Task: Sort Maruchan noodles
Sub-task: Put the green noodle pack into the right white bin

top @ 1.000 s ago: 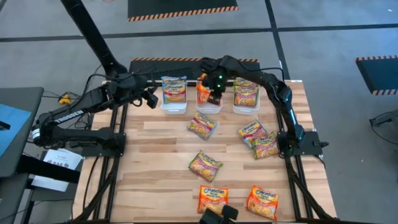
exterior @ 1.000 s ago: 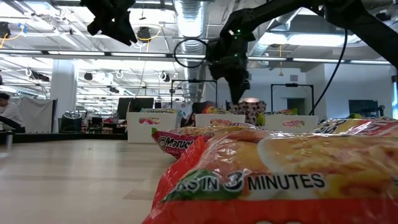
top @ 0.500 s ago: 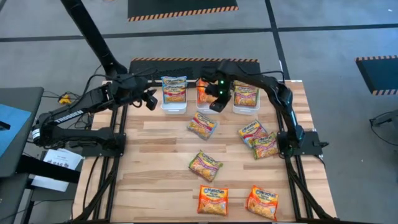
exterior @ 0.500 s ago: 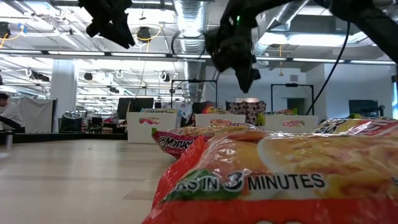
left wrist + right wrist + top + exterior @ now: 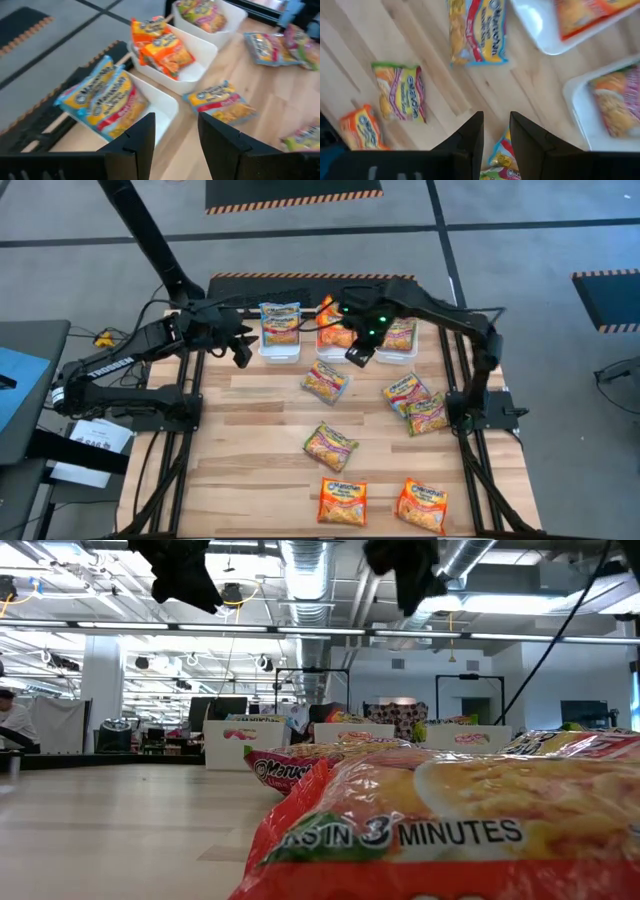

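Right gripper [image 5: 358,355] hovers near middle tray [image 5: 337,350], fingers slightly spread, empty. Left gripper [image 5: 241,352] beside left tray [image 5: 281,352], fingers parted, empty. Noodle packets [image 5: 326,382] scattered on table [image 5: 240,440].

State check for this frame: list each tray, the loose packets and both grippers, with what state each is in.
Left tray: holds yellow-blue packets.
Middle tray: holds orange packets.
Right tray: holds green-yellow packets.
Yellow-blue packet: loose on the table, near the trays.
Other loose packets: five, flat on the table.
Left gripper: open, empty, beside the left tray.
Right gripper: open, empty, above the table by the middle tray.
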Available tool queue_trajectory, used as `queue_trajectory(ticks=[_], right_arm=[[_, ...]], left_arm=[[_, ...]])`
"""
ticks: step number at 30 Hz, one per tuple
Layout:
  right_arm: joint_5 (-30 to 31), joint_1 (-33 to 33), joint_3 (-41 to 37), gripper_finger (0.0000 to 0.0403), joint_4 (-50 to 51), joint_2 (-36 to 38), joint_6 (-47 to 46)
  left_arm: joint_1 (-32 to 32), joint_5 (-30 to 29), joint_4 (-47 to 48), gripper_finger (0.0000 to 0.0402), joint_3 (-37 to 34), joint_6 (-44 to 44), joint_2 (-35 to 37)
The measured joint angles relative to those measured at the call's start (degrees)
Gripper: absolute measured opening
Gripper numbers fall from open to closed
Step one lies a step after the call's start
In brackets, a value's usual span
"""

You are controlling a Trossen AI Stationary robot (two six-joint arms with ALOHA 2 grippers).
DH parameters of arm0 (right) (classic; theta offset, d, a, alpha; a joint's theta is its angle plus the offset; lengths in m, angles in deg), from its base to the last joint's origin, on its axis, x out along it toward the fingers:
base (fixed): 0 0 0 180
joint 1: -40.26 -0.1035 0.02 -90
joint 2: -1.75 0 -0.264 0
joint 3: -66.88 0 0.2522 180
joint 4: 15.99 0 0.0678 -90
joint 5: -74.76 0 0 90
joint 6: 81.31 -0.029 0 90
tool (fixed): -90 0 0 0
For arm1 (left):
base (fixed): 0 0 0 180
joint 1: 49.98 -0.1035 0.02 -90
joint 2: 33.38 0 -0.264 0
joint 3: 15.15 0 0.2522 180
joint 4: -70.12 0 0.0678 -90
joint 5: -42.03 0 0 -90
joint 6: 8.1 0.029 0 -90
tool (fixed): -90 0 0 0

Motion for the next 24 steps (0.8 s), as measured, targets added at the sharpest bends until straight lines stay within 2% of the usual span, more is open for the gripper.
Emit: queue_trajectory(ticks=[5, 11, 18, 24], right_arm=[[6.7, -3.4, -4.5, 0.0119, -0.3, 8.4, -10.3], [11.4, -8.7, -19.7, 0.0119, -5.0, 20.7, -24.9], [12.4, -17.2, -37.7, 0.0119, -15.6, 32.8, -42.0], [12.4, -24.5, -46.3, 0.0119, -22.5, 36.9, -52.7]], left_arm=[[0.0, 5.1, 0.0, 0.0137, 0.0, 0.9, 0.0], [0.0, 6.7, 0.0, 0.0137, 0.0, 2.8, 0.0], [0.0, 6.9, 0.1, 0.0137, 0.0, 3.8, 0.0], [0.0, 7.6, 0.2, 0.0137, 0.0, 4.5, 0.0]])
